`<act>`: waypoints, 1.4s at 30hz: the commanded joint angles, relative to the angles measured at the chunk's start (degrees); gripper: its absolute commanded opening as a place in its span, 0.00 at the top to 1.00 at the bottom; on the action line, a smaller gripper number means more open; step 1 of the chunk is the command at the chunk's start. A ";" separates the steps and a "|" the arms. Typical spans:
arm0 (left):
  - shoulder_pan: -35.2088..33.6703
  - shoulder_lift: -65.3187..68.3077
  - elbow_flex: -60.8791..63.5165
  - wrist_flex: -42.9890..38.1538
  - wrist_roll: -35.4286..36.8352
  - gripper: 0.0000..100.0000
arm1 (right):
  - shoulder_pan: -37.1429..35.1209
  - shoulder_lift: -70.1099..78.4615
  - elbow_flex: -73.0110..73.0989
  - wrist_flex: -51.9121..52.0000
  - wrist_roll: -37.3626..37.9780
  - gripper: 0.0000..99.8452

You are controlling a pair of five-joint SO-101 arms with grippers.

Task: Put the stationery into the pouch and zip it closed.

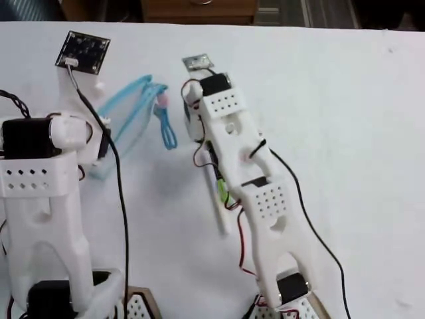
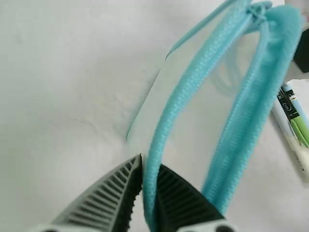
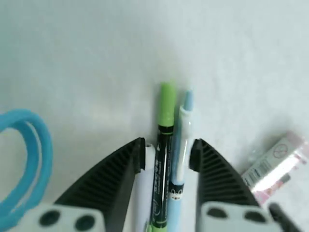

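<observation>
The right claw point(image 3: 166, 150) is open around the pens point(image 3: 165, 116). The left claw point(image 2: 147, 166) pinches the pouch point(image 2: 207, 72) rim. The open pouch lies just beside the right claw, on its left side; the pens point past it.

Pens point(image 1: 221, 191) and pouch point(image 1: 126, 123) half hidden
From above, the right arm point(image 1: 232, 126) covers most of the pens; the left arm point(image 1: 40, 179) hides the pouch's near corner.
</observation>
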State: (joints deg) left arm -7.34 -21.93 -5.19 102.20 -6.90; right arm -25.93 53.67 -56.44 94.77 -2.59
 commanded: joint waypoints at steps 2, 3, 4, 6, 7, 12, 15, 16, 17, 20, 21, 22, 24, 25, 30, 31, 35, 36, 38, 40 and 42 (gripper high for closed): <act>-0.40 -0.13 -0.35 0.18 0.35 0.98 | -0.13 2.95 -2.46 -2.24 -0.18 0.87; -0.40 -0.13 -0.35 0.18 0.35 0.98 | -0.13 4.09 -2.99 -2.51 -0.18 0.86; -0.40 -0.13 -0.35 0.18 0.35 0.98 | -0.04 5.14 -3.43 -2.77 -0.18 0.86; -0.40 -0.13 -0.35 0.18 0.35 0.98 | 0.22 7.16 -4.92 -2.77 -0.18 0.86; -0.40 -0.13 -0.35 0.18 0.35 0.98 | 0.22 8.04 -5.63 -2.51 -0.18 0.86; -0.40 -0.13 -0.35 0.18 0.35 0.98 | -0.13 11.30 -8.53 -2.33 4.84 0.86; -0.40 -0.13 -0.35 0.18 0.35 0.98 | 0.57 11.65 -8.62 -1.89 6.42 0.88; -0.40 -0.13 -0.35 0.18 0.35 0.98 | 0.92 11.65 -8.62 -1.45 6.77 0.91; -0.40 -0.13 -0.35 0.18 0.35 0.98 | 1.27 11.56 -8.62 -1.10 6.95 0.95; -0.40 -0.13 -0.35 0.18 0.35 0.98 | 2.51 11.47 -8.70 -0.66 6.95 0.96; -0.40 -0.13 -0.35 0.18 0.35 0.98 | 2.86 11.38 -8.70 -0.40 6.95 0.96; -0.40 -0.13 -0.35 0.18 0.35 0.98 | 2.95 11.30 -8.70 -0.31 6.95 0.98; -0.40 -0.13 -0.35 0.18 0.35 0.98 | 3.47 10.59 -8.70 0.31 6.68 0.98; -0.40 -0.13 -0.35 0.18 0.35 0.98 | 3.74 9.98 -8.70 0.40 6.68 0.98; -0.40 -0.13 -0.35 0.26 0.35 0.98 | 4.79 4.62 -8.70 0.40 6.68 0.98; -0.40 -0.13 -0.35 0.26 0.35 0.98 | 5.05 3.56 -8.70 0.40 6.77 0.98; -0.40 -0.13 -0.35 0.26 0.35 0.98 | 5.85 -0.40 -8.70 0.48 6.86 0.98; -0.40 -0.13 -0.35 0.26 0.35 0.98 | 5.93 -1.19 -8.70 0.48 6.86 0.98; -0.40 -0.13 -0.35 0.26 0.35 0.98 | 6.29 -2.51 -8.70 0.48 6.68 0.98; -0.40 -0.13 -0.35 0.26 0.35 0.98 | 6.55 -3.65 -8.70 0.66 6.68 0.98; -0.40 -0.13 -0.35 0.26 0.35 0.98 | 6.55 -4.09 -8.70 1.71 6.77 0.98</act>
State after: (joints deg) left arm -7.34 -21.93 -5.19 102.20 -6.90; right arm -20.22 54.29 -64.35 95.38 3.82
